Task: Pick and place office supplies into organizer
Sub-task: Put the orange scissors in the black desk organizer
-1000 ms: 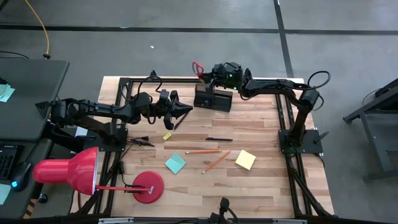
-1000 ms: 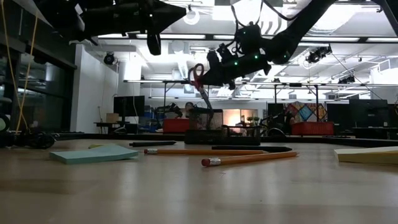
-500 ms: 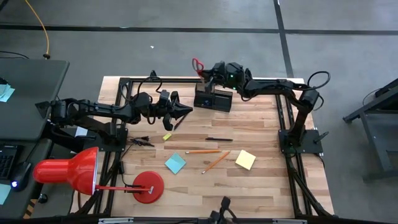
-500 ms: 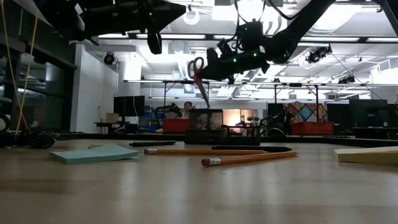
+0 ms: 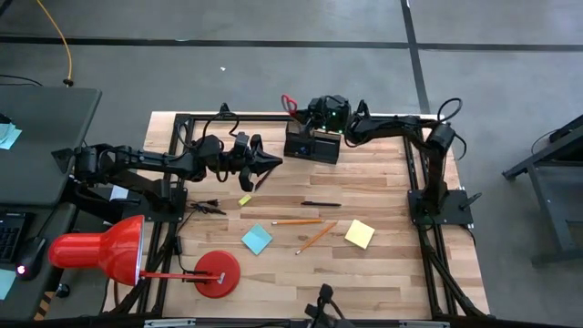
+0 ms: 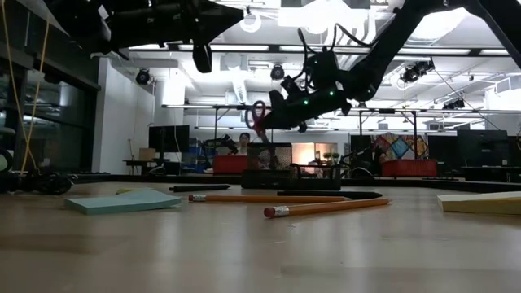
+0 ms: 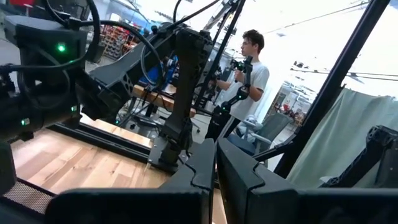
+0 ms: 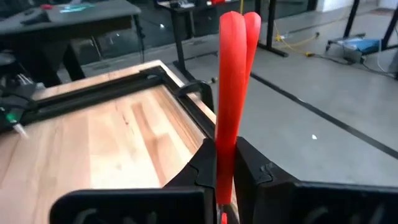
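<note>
scissors [image 5: 290,101] with red handles sit clamped between the right gripper [image 5: 310,114] fingers, raised above the black organizer [image 5: 311,146] at the table's far edge, handles pointing away from the arm. left gripper [image 5: 271,162] hovers over the table's left part, fingers pressed together on nothing. on the wood lie two orange pencils [image 5: 296,221] [image 5: 315,237], two dark pens [image 5: 321,204], a blue pad [image 5: 257,240], a yellow pad [image 5: 359,233] and a tiny yellow block [image 5: 244,199]. organizer contents cannot be made out.
</note>
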### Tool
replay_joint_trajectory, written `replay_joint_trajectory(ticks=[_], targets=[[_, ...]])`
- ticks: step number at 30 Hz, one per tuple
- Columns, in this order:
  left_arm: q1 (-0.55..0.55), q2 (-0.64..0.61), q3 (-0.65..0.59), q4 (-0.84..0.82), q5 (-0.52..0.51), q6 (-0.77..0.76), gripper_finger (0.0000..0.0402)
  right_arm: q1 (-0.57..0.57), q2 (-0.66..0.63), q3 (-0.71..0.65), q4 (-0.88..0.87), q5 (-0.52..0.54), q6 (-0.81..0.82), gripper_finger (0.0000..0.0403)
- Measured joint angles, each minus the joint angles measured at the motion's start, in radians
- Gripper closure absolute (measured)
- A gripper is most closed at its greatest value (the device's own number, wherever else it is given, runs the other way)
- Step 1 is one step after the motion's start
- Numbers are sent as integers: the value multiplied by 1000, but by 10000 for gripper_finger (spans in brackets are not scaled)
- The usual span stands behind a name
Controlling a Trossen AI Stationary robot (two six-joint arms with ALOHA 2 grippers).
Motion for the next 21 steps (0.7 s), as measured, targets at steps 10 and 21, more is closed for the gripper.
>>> replay_joint_trajectory(ticks=[10, 21], targets=[[0, 0, 0, 0, 7, -4, 395, 22, 13, -1, -20, 10, -8, 398], [0, 0, 0, 0, 11, -5, 395, 23, 12, -78, -12, 9, -39, 398]])
